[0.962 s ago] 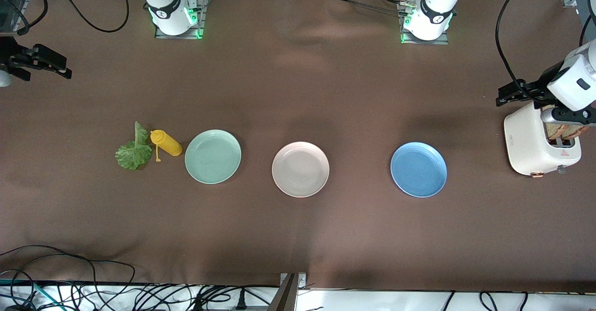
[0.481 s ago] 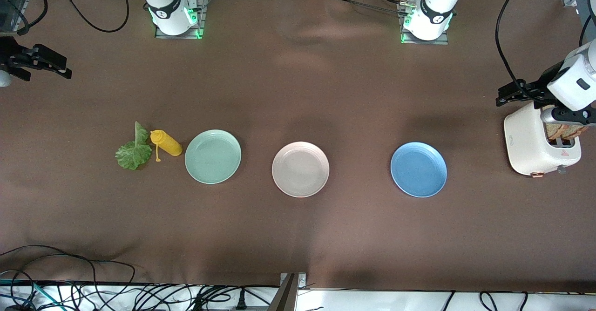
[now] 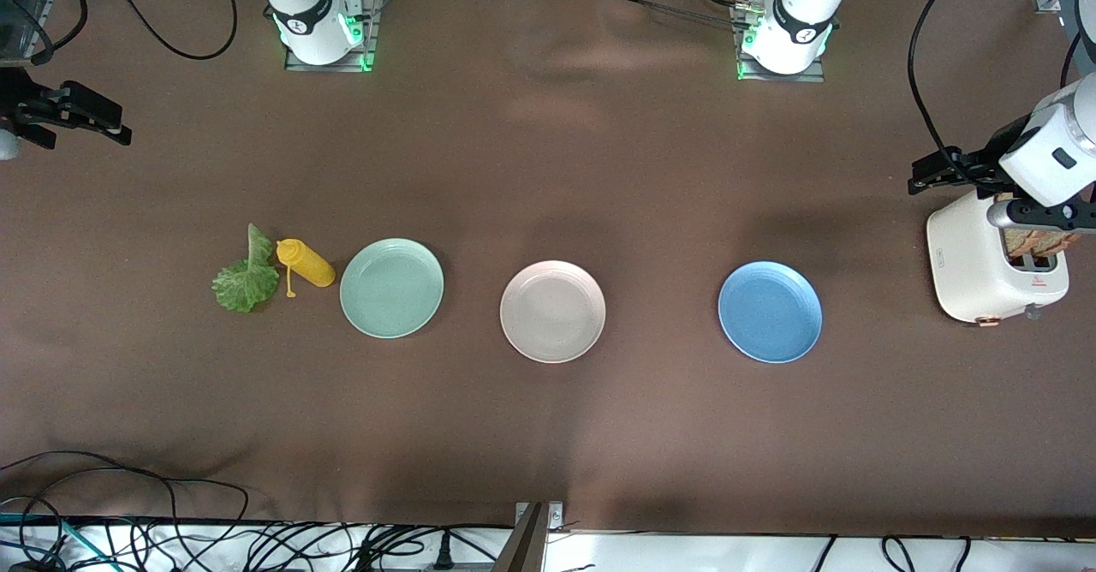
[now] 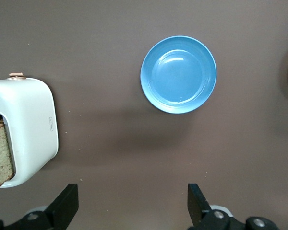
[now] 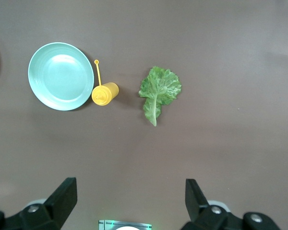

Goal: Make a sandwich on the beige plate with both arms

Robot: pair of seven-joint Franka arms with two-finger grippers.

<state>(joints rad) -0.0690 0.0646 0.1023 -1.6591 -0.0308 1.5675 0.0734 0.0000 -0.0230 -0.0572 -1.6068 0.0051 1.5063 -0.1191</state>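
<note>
Taking the beige plate [image 3: 552, 311] as dial centre on the brown cloth [image 3: 548, 169], with twelve pointing toward the arms' bases. Seeing it round, matte, pale pinkish, raised at the rim and lying bare.

Finding at three o'clock a smooth round blue plate [image 3: 770, 312], well apart. Finding farther along the same hour, at the left arm's end of the table, a glossy cream toaster [image 3: 976, 264] with rounded corners. Noticing a coarse, grainy brown bread slice [image 3: 1032, 242] with a darker crust standing in its slot.

Finding at nine o'clock a smooth mint-green plate [image 3: 391, 300]. Spotting just beside it a yellow plastic squeeze bottle [image 3: 308, 265] lying on its side, its cap dangling on a thin strap. Spotting next a crinkled, veined green lettuce leaf [image 3: 244, 281], flat on the cloth.

Watching the left gripper [image 3: 920, 180] hovering at about two o'clock, over the cloth beside the toaster, black fingers spread wide and grasping nothing. Watching the right gripper [image 3: 116, 127] hanging at about ten o'clock, over the cloth at the right arm's end, likewise released and empty.
</note>
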